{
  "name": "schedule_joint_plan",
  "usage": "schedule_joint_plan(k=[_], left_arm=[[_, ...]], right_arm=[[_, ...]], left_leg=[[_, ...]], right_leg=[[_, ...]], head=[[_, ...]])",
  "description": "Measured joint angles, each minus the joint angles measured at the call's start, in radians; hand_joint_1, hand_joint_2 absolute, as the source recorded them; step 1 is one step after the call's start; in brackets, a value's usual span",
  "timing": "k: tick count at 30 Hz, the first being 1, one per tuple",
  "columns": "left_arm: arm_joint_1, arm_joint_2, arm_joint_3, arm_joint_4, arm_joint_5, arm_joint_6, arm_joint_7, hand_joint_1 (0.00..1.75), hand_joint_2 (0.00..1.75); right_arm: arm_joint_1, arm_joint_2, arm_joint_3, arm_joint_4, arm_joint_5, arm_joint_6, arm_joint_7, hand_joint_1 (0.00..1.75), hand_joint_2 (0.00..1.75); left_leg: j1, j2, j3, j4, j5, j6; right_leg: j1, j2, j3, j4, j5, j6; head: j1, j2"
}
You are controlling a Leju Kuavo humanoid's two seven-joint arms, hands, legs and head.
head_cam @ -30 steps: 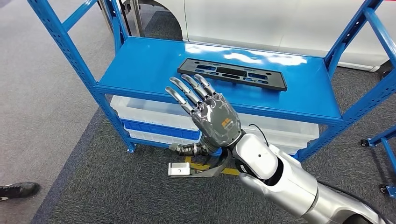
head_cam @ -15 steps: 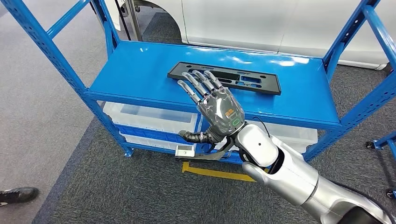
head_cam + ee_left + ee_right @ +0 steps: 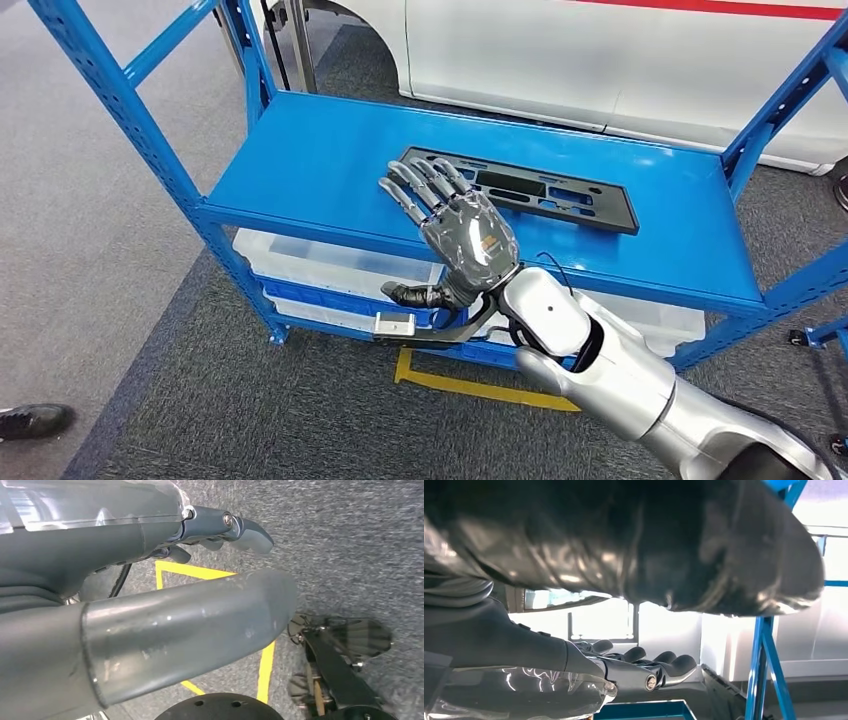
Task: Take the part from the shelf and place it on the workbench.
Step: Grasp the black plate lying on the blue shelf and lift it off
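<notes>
Right hand (image 3: 462, 240) sits at the centre of the head view, palm down, fingers spread and straight, holding nothing; its fingertips (image 3: 415, 180) overlap the near left end of the part in the picture, though whether they touch it cannot be told. Ordered by size, the scene contains the blue shelf (image 3: 300, 160), which spans most of the frame and carries the task item on its top deck; the silver right arm (image 3: 610, 375), which enters from the lower right; the white bins (image 3: 320, 262) under the deck at centre left; and the part (image 3: 520, 188), a flat black plate with slots, lying flat at upper centre, its long side roughly parallel to the shelf's front edge. The left hand (image 3: 220, 527) appears in the left wrist view above grey carpet with yellow tape, fingers loosely extended around nothing. The step in hand is judged to be the reach toward the part; no grasp is made yet. The next move likely calls for getting fingers and thumb around an edge of the thin plate, since it lies flush on the deck.
</notes>
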Motion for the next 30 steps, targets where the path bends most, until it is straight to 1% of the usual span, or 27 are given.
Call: schedule_joint_plan(k=[1,2,3,4,5,6,8,14,22,30], left_arm=[[0.001,-0.001,0.000,0.000,0.001,0.001,-0.002,0.00,0.00],[0.001,-0.002,-0.001,0.001,0.003,0.001,-0.005,0.00,0.00],[0.000,-0.004,0.000,0.001,0.005,0.001,-0.006,0.00,0.00],[-0.001,-0.005,0.000,0.002,0.006,0.001,-0.008,0.00,0.00],[-0.002,-0.006,0.000,0.003,0.008,0.001,-0.010,0.00,0.00],[-0.003,-0.006,0.000,0.003,0.008,0.001,-0.012,0.00,0.00],[-0.002,-0.006,0.000,0.004,0.008,0.001,-0.012,0.00,0.00],[-0.006,-0.007,-0.002,0.005,0.003,0.002,0.002,0.00,0.00],[-0.006,-0.007,-0.003,0.005,0.003,0.002,0.011,0.00,0.00],[-0.006,-0.007,-0.003,0.005,0.003,0.002,0.013,0.00,0.00]], right_arm=[[0.001,0.000,-0.001,0.002,0.000,0.000,-0.001,0.00,0.00],[0.001,0.000,-0.003,0.004,0.000,0.001,-0.003,0.00,0.00],[0.002,0.000,-0.004,0.006,0.000,0.002,-0.004,0.00,0.00],[0.003,0.000,-0.005,0.007,0.000,0.003,-0.004,0.00,0.00],[0.003,0.000,-0.005,0.008,0.000,0.003,-0.005,0.00,0.00],[0.004,0.000,-0.006,0.009,0.000,0.004,-0.005,0.00,0.00],[0.003,0.000,-0.007,0.012,0.000,0.004,-0.005,0.00,0.00],[0.003,0.001,-0.008,0.015,0.000,0.006,-0.008,0.00,0.00],[0.003,0.003,-0.010,0.022,0.000,0.015,-0.014,0.00,0.00],[0.003,0.006,-0.011,0.022,0.000,0.016,-0.014,0.00,0.00]], left_leg=[[0.000,-0.001,0.009,0.000,-0.009,-0.003],[-0.001,-0.002,0.017,0.001,-0.016,-0.007],[-0.002,-0.003,0.020,0.003,-0.024,-0.012],[-0.002,-0.003,0.021,0.007,-0.028,-0.018],[-0.003,-0.003,0.021,0.011,-0.032,-0.021],[-0.003,-0.003,0.021,0.014,-0.034,-0.023],[-0.004,-0.003,0.025,0.013,-0.035,-0.021],[-0.003,-0.002,0.035,-0.008,-0.044,-0.026],[-0.003,-0.002,0.033,-0.009,-0.044,-0.027],[-0.005,-0.002,0.035,-0.008,-0.043,-0.027]], right_leg=[[0.002,0.000,0.016,-0.060,0.049,-0.007],[0.006,0.001,0.028,-0.110,0.076,-0.013],[0.011,0.002,0.035,-0.144,0.093,-0.020],[0.014,0.002,0.036,-0.157,0.091,-0.025],[0.015,0.003,0.036,-0.164,0.089,-0.024],[0.015,0.004,0.040,-0.168,0.096,-0.023],[0.013,0.006,0.043,-0.170,0.095,-0.020],[0.015,0.006,0.043,-0.170,0.088,-0.027],[0.014,0.006,0.047,-0.169,0.089,-0.028],[0.010,0.006,0.049,-0.169,0.090,-0.028]], head=[[0.000,0.000],[0.000,0.000],[0.001,0.000],[0.002,0.000],[0.003,0.000],[0.004,0.000],[0.004,0.000],[0.004,0.000],[0.004,0.000],[0.004,0.000]])
